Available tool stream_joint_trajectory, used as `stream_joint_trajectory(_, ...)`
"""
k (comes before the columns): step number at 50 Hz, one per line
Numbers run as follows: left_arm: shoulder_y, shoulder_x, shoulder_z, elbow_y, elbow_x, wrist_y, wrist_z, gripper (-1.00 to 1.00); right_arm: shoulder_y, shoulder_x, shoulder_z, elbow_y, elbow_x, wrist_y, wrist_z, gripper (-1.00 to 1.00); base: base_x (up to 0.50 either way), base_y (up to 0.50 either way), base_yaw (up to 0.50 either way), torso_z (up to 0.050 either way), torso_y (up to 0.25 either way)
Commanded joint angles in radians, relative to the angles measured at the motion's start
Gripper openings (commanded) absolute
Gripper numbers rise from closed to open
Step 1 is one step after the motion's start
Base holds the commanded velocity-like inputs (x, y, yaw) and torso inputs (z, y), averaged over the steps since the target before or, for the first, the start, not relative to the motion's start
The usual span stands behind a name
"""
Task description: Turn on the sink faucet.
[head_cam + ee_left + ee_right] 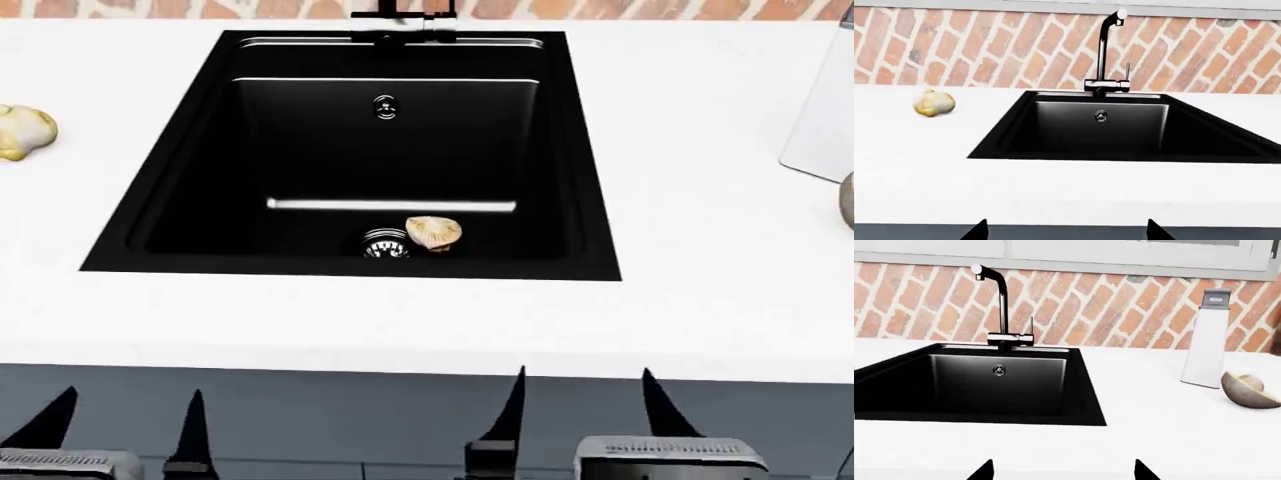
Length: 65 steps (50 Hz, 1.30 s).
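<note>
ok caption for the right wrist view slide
Matte-black tubular faucet behind glossy black rectangular sink, tall white bottle beside it on white counter.

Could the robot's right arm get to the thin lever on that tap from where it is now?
Probably yes. The right gripper, open, sits at the counter's front edge, well short of the faucet lever. Only the open sink lies between; the white bottle stands off to the side.

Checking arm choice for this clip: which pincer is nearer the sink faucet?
Right, slightly. The right pincer sits below the counter edge just right of the sink faucet; the left pincer sits farther off to its left. Both are well short of it, across the sink.
</note>
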Motion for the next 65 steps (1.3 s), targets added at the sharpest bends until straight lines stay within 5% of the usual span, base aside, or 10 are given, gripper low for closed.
stream_joint_trajectory(1,-0.185,-0.028,-0.017,0.272,-0.115,-0.377,-0.035,1.00,0.213,0.072,0.009,-0.227,0.043,0.355,0.007,1.00,0.00,0.00,0.00,0.000,0.000)
stream_joint_trajectory(10,-0.495,-0.011,0.011,0.136,-0.127,-0.494,-0.020,1.00,0.486,0.090,-0.022,-0.086,0.075,0.460,-0.068,1.00,0.00,0.00,0.00,0.000,0.000)
stream_joint_trajectory(21,-0.863,0.036,0.102,-0.386,-0.048,-0.376,0.069,1.00,0.810,0.101,-0.093,0.320,0.040,0.391,-0.182,1.00,0.00,0.00,0.00,0.000,0.000)
stream_joint_trajectory(31,-1.168,0.130,0.136,-1.081,0.023,-0.047,0.130,1.00,1.009,0.049,-0.141,0.787,-0.006,0.167,-0.249,1.00,0.00,0.00,0.00,0.000,0.000)
stream_joint_trajectory(39,-1.432,0.171,0.149,-1.615,0.051,0.209,0.160,1.00,1.092,0.046,-0.143,0.901,-0.005,0.140,-0.278,1.00,0.00,0.00,0.00,0.000,0.000)
stream_joint_trajectory(43,-1.430,0.166,0.153,-1.618,0.054,0.196,0.162,1.00,1.125,0.037,-0.174,0.914,-0.015,0.170,-0.302,1.00,0.00,0.00,0.00,0.000,0.000)
stream_joint_trajectory(46,-1.422,0.157,0.128,-1.618,0.063,0.193,0.164,1.00,1.387,-0.063,-0.200,1.303,-0.049,-0.172,-0.372,1.00,0.00,0.00,0.00,0.000,0.000)
stream_joint_trajectory(48,-1.418,0.155,0.110,-1.618,0.071,0.198,0.158,1.00,1.409,-0.075,-0.191,1.603,-0.050,-0.208,-0.383,1.00,0.00,0.00,0.00,0.000,0.000)
stream_joint_trajectory(65,-1.427,0.126,0.074,-1.618,0.153,0.217,0.180,1.00,1.417,-0.086,-0.097,1.612,-0.108,-0.179,-0.417,1.00,0.00,0.00,0.00,0.005,-0.064)
